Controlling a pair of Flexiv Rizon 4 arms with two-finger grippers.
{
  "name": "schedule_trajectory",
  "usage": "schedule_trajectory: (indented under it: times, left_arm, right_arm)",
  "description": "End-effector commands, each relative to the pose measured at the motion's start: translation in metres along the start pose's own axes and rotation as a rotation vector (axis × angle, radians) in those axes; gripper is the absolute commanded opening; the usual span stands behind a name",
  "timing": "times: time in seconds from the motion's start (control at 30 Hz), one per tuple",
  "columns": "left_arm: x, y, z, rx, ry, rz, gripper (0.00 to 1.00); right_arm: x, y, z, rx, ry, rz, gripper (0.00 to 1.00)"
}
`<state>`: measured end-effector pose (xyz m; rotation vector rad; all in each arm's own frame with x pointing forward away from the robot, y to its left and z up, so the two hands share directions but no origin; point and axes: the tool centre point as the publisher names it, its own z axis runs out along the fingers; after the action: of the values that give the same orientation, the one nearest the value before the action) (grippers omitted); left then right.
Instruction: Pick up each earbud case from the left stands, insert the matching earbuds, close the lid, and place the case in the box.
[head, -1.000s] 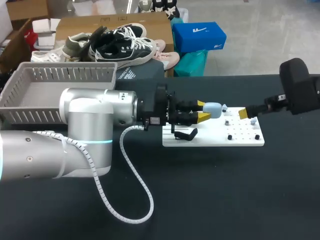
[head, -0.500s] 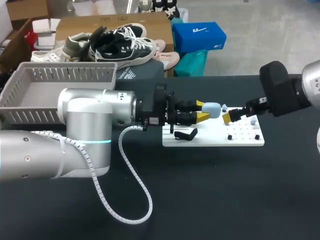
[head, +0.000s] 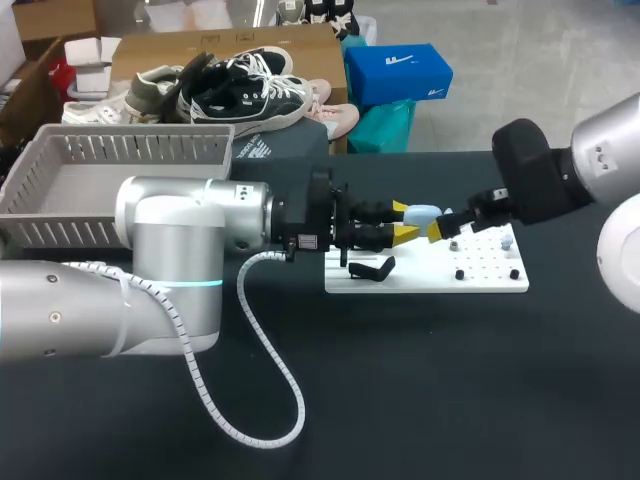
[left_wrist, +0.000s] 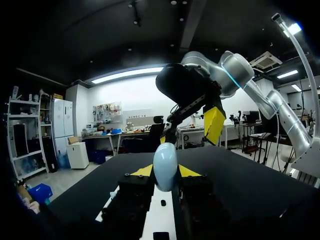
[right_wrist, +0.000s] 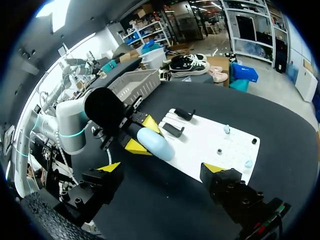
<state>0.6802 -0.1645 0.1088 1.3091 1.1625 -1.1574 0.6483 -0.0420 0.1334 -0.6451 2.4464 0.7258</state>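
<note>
The pale blue earbud case (head: 424, 217), held over the white board (head: 480, 281) with the left gripper (head: 403, 221) closed on its two sides, is judged light, rigid and glossy-slippery, best taken across its broad faces, while the right gripper (right_wrist: 162, 169) nearby is seen spread wide and empty

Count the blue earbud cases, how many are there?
1. The light-blue earbud case is clamped in the left gripper, held over the white board. No other case shows, though one could be hidden from these views.
</note>
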Motion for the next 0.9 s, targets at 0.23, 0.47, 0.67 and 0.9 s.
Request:
schedule_trajectory:
  times: [0.23, 0.47, 0.67, 0.9]
  left_arm:
    - [0.000, -0.002, 0.000, -0.007, 0.000, 0.002, 0.00]
    - [0.000, -0.002, 0.000, -0.007, 0.000, 0.002, 0.00]
    - [0.000, -0.002, 0.000, -0.007, 0.000, 0.002, 0.00]
    - [0.000, -0.002, 0.000, -0.007, 0.000, 0.002, 0.00]
  right_arm:
    - [-0.007, -0.007, 0.010, -0.019, 0.016, 0.000, 1.00]
    - [-0.008, -0.011, 0.015, -0.009, 0.028, 0.005, 1.00]
    - [-0.007, -0.017, 0.019, 0.005, 0.036, 0.016, 1.00]
    - [-0.007, -0.021, 0.020, 0.014, 0.037, 0.026, 1.00]
